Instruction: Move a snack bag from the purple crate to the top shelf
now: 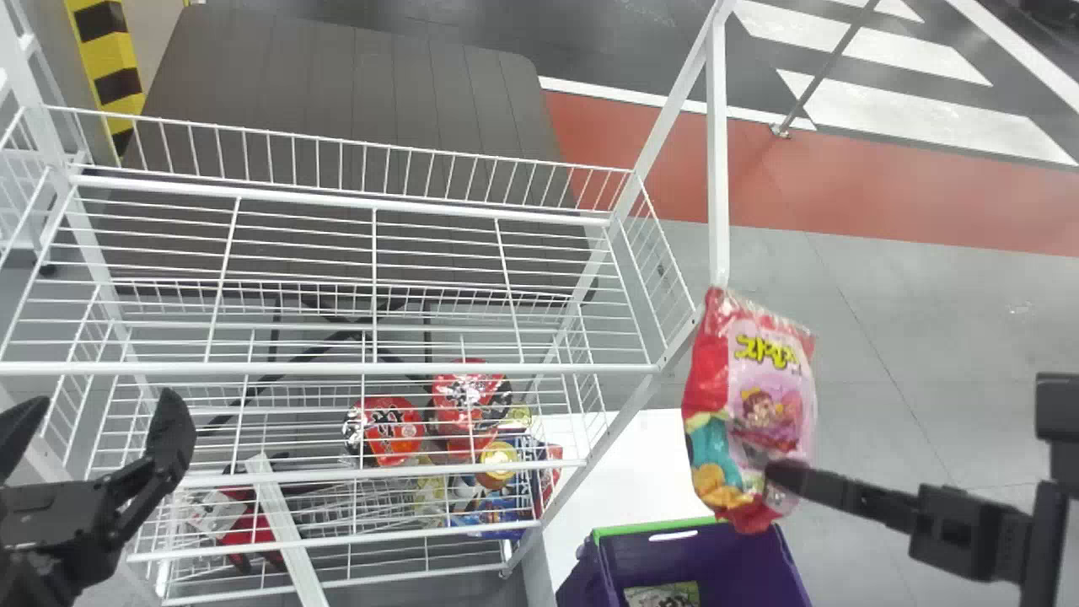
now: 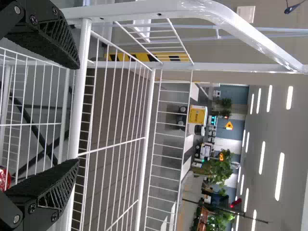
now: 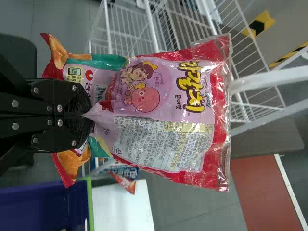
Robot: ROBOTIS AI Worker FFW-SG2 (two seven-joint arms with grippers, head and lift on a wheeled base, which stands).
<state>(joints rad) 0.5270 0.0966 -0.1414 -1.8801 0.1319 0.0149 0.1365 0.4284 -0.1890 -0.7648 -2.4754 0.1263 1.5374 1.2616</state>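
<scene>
white wire top shelf point(image 1: 472, 368) could snag the snack bag point(image 1: 771, 379) hanging near its corner post point(image 1: 718, 169) imo, and with the right gripper point(image 3: 90, 115) pinching just one end, it might twist loose, left gripper point(image 2: 76, 113) parked, fingers apart.

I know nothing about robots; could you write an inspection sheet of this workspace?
Surface: top shelf, part of a white wire rack.
Job's things: snack bag held beside the rack; purple crate below, another packet inside.
Clutter: red packets lower in the rack.
Grippers: right gripper shut on the bag's lower part; left gripper open, rack's left side.
Cables: nothing seen around rack or crate.
Surroundings: brown table, red-and-grey floor.
</scene>
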